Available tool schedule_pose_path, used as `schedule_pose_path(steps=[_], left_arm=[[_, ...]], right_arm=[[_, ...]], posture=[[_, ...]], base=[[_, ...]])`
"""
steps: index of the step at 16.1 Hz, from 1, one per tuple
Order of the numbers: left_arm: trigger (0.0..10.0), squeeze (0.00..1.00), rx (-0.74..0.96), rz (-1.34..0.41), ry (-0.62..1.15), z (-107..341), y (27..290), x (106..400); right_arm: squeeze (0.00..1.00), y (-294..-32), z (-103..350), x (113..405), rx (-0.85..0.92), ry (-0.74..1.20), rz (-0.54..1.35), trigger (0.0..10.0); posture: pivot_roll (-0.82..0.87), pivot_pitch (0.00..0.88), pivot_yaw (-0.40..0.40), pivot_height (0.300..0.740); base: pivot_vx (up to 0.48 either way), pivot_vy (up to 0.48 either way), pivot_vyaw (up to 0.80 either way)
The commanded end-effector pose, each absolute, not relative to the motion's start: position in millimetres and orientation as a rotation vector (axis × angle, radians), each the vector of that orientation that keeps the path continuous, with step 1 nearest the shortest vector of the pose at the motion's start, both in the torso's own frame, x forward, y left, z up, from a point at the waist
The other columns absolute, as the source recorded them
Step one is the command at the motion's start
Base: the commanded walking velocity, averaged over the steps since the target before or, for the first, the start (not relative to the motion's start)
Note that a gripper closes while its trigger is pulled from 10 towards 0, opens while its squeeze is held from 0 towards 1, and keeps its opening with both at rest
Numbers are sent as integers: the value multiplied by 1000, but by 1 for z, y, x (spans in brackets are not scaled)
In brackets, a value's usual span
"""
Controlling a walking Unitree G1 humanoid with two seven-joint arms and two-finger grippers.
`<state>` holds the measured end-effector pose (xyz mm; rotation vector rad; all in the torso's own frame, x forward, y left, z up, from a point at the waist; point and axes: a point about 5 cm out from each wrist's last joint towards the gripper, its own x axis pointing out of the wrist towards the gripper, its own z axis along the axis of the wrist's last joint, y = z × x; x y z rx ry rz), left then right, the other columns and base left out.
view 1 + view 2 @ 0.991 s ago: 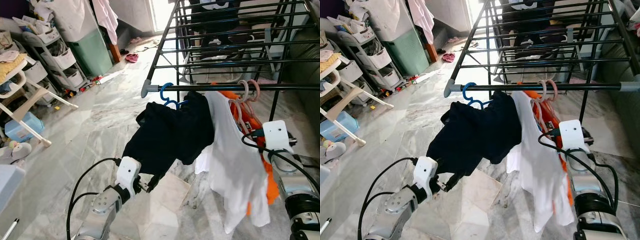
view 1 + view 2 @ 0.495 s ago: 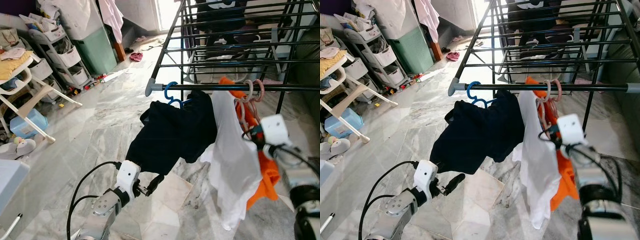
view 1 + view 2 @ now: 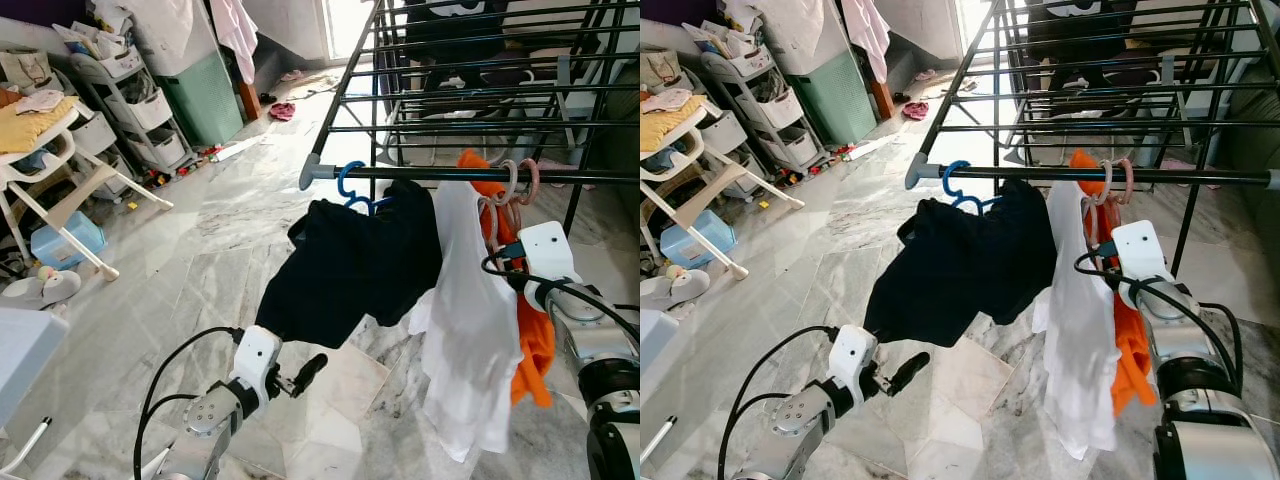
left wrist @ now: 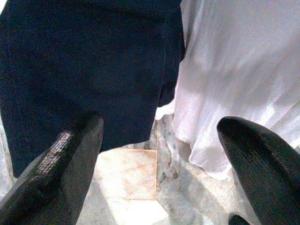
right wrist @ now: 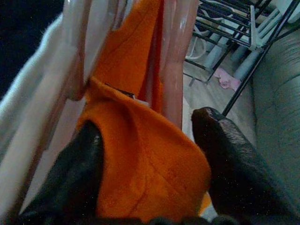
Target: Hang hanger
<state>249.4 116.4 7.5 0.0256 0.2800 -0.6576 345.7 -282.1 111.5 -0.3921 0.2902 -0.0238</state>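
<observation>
Right gripper (image 5: 145, 154) | jaws spread around the orange shirt (image 5: 140, 154), pink hanger (image 3: 1118, 180) hooked on rail (image 3: 1180, 176) above | your left gripper (image 4: 157, 154) released, low near the black shirt (image 3: 350, 265)

**Cloth on metal, glossy stone below**

I see a matt black metal rail (image 3: 450, 173), a glossy blue plastic hanger (image 3: 352, 190), soft dark cloth (image 3: 350, 265), thin white fabric (image 3: 470, 320), orange knit (image 5: 140, 154), over a polished marble floor (image 3: 180, 270)

On rail (image 3: 470, 174): three garments – one black (image 3: 350, 265), one white (image 3: 470, 300), one orange (image 3: 530, 340); one blue hanger (image 3: 352, 190), two pink hangers (image 3: 515, 180).
</observation>
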Motion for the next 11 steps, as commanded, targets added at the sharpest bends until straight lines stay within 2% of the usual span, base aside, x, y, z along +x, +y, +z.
schedule_pose_path(steps=[1,5,11], left_arm=[[10000,0,54,-654,283,7,122,251],[10000,0,57,-660,289,4,123,251],[10000,0,56,-670,295,0,124,250]], right_arm=[[0,-275,116,353,-367,277,-21,0],[0,-279,116,353,-293,286,-70,0],[0,-282,114,352,-298,286,-137,0]], posture=[[-239,7,200,740],[-237,5,203,740],[-238,5,203,740]], base=[[0,0,0],[0,0,0],[0,0,0]])
